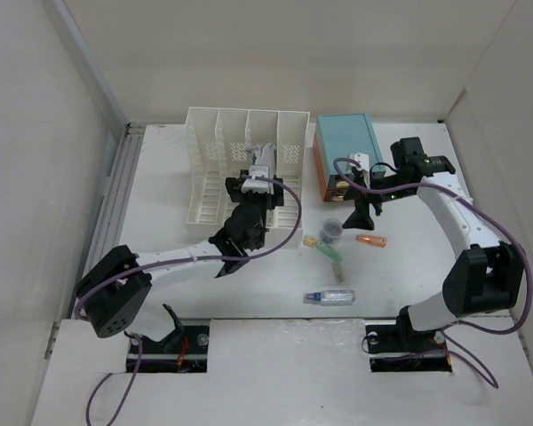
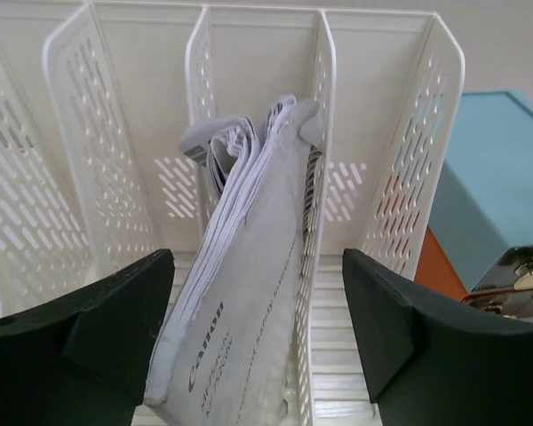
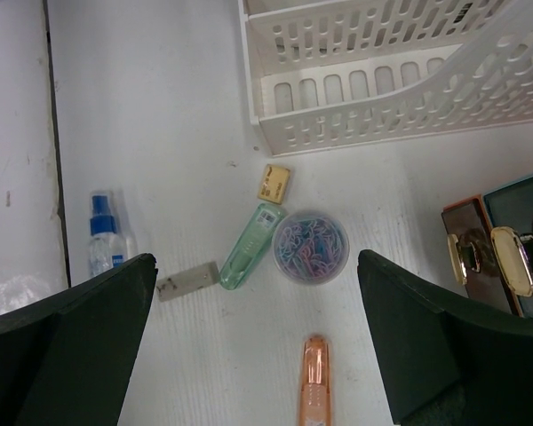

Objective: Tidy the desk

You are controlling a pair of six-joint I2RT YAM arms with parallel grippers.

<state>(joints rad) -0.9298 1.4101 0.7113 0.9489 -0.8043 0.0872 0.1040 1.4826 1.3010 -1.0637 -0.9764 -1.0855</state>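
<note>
Left wrist view: the left gripper point(image 2: 253, 302) had its jaws standing wide to either side of a floppy grey-white bundle of printed booklets point(image 2: 249, 222). I could not tell whether the bundle's lower edge brushed one finger, but nothing was clamped. The bundle stood on end, leaning, in the white slotted plastic file rack point(image 2: 124, 133), third compartment from its left end.

The right gripper point(image 3: 256, 266) hung fully parted and empty over the clutter in front of the rack.

The desk point(image 1: 400, 284), a broad matte white tabletop, carried the rack and ran out well past it to the front and sides.

Loose on the desk, off the rack's front corner:
- round clear tub of coloured paper clips point(image 3: 311, 246)
- green translucent tube point(image 3: 251, 244), touching the tub
- small tan block point(image 3: 274, 184), nearest the rack
- grey eraser point(image 3: 186, 281)
- blue-capped spray bottle point(image 3: 105, 235)
- orange translucent tube point(image 3: 314, 382), farthest from the rack

Judgement: the desk is rigid and fixed and offers no place to grip, so the holds belong on the small pieces. The tub looks light and slick and could spill if tipped; take it across its wall.
</note>
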